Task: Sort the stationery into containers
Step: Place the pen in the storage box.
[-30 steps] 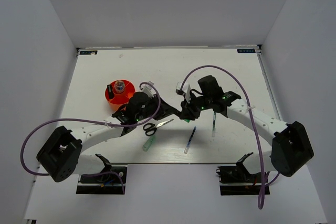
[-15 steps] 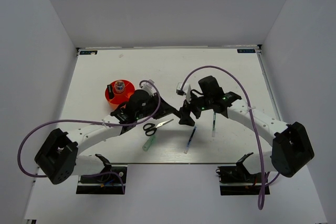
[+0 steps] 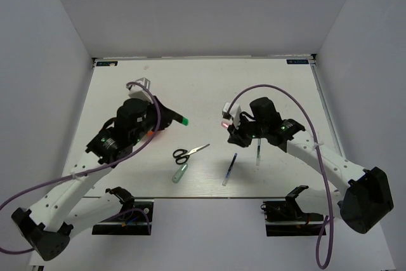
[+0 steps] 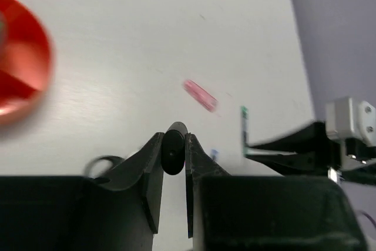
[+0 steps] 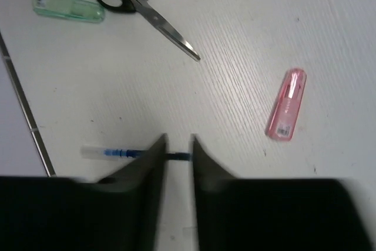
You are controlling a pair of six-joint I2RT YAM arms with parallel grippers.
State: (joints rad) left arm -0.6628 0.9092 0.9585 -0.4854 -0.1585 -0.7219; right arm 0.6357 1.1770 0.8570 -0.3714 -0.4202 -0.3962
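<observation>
1. Clamping the green-black marker (image 3: 179,119), the left claw (image 4: 174,144) hangs above the table's (image 3: 285,93) left side, the red cup (image 4: 23,69) near it.
2. The right claw (image 5: 179,145), jaws slightly apart and empty, hovers over the blue pen (image 5: 111,153); the pink eraser (image 5: 286,104) lies near.

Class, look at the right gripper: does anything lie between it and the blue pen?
Nothing visible does. The right gripper is right above the blue pen's end; the pink eraser and scissors lie off to the sides.
</observation>
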